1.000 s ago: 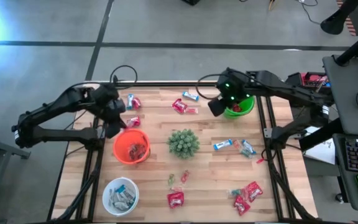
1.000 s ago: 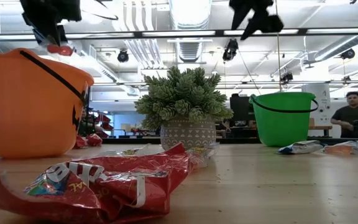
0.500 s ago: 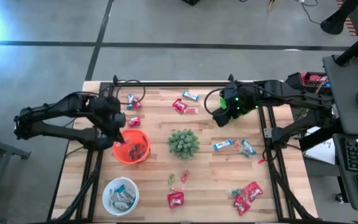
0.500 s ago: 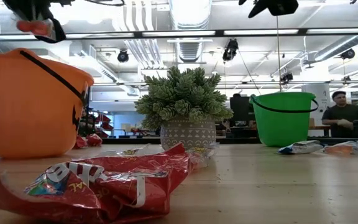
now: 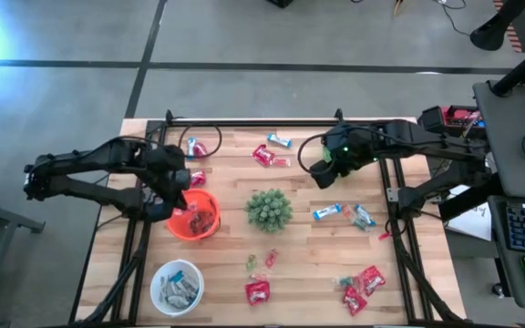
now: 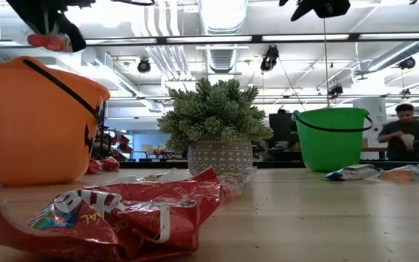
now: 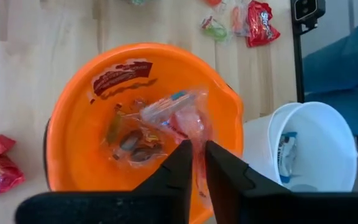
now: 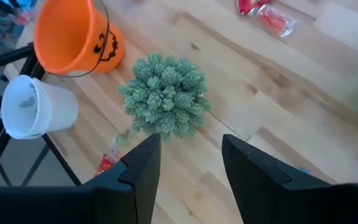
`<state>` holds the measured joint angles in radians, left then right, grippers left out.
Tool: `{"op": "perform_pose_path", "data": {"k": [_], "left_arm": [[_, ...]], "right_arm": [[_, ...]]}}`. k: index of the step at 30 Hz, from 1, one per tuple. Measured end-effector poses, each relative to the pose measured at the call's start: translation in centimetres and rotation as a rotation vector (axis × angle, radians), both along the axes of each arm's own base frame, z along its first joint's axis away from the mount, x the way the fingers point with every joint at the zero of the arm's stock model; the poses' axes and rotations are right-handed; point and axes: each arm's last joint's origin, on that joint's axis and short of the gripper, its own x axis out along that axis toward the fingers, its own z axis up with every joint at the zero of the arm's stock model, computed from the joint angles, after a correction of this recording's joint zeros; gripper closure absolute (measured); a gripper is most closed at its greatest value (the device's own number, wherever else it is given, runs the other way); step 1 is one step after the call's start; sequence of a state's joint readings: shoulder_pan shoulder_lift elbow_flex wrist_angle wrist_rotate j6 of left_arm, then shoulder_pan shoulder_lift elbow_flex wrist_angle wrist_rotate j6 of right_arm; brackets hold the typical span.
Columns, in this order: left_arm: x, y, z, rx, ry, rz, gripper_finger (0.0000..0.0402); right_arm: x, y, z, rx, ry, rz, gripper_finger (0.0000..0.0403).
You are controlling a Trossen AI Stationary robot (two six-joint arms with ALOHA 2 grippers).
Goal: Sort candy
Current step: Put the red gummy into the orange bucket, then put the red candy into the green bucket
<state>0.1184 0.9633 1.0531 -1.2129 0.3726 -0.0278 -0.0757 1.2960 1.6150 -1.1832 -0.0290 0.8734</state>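
My left gripper [image 7: 197,148] hangs over the orange bucket [image 5: 192,217], shut on a red-and-clear wrapped candy [image 7: 188,121]. More wrapped candy lies in the bottom of that bucket. My right gripper [image 8: 190,155] stands open and high above the table between the spiky green plant [image 5: 268,209] and the green bucket [image 6: 333,138], with nothing between its fingers. Loose candy lies about the table: red packets [image 5: 262,155] at the far side, blue-and-white bars [image 5: 326,211] to the right of the plant, and red packets [image 5: 363,282] at the near right. My left gripper pinches the candy's wrapper [image 7: 197,138] between its two fingers, coming from above and slanting down. The candy hangs below the fingertips, lifted clear, over the inside of the orange bucket [image 7: 61,112]. Its clear end with a blue mark points away from the fingers.
A white bowl [image 5: 177,285] holding blue-and-white bars stands near the front left, close beside the orange bucket. The plant's pot sits mid-table. A crumpled red packet [image 6: 115,215] lies close to the low camera. A person [image 6: 406,131] is in the room behind.
My left gripper has swung from the orange bucket's far left side to above its inside, carrying the red candy. My right arm has swung across the green bucket, which it now covers in the high view, and its gripper has drifted slightly toward the near edge.
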Motion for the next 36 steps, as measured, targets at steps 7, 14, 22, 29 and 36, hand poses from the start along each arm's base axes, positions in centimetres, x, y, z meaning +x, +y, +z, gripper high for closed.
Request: {"op": "perform_pose_path", "data": {"k": [7,14,22,29,36], "left_arm": [[0.1,0.0,-0.1,-0.012,0.004,-0.003,0.0315],[0.1,0.0,-0.1,-0.013,0.005,-0.002,0.0289],[0.1,0.0,-0.1,-0.004,-0.003,-0.017,0.0288],[0.1,0.0,0.0,-0.002,-0.005,-0.021,0.0288],[0.0,0.0,0.0,-0.002,-0.008,-0.021,0.0288]], "right_arm": [[-2.7,0.2,-0.1,0.020,0.144,-0.019,0.0239],[-5.3,0.6,-0.1,0.129,0.293,-0.080,0.0239],[-6.6,3.2,0.5,0.288,0.304,-0.143,0.0239],[-6.7,7.1,0.1,0.282,0.351,-0.125,0.0239],[-7.0,11.3,-0.7,0.261,0.387,-0.208,0.0239]]}}
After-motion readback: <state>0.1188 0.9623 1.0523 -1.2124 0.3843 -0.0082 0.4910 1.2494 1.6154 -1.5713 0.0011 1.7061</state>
